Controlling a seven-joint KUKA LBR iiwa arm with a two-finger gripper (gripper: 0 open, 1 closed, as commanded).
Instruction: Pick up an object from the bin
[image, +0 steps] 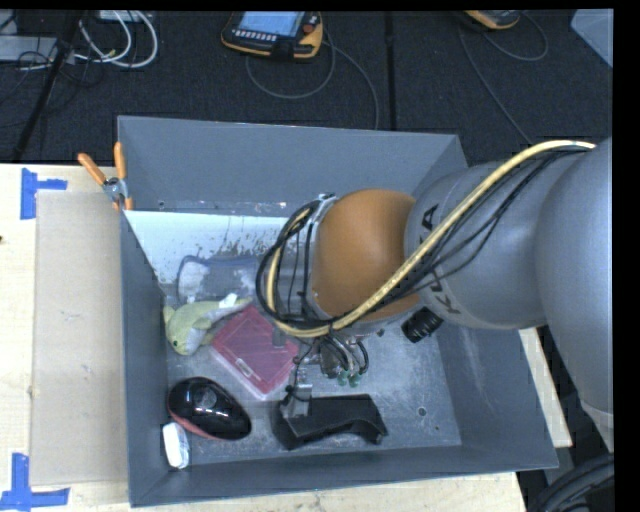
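Note:
My gripper (300, 386) hangs low in the front middle of the bin, under the arm's wrist. Its tip sits right at the left end of a black angular plastic piece (332, 421) that lies flat on the bin floor. Just left of the gripper, a flat magenta pad (254, 349) rests at a slant, and its right edge is hidden behind the gripper. A black computer mouse with a red rim (208, 409) lies further left, near the front.
A pale yellow-green soft toy (190, 325) lies by the left wall. Behind it is a clear plastic piece (205, 275). A small white object (175, 445) sits in the front left corner. The arm covers the right half of the bin.

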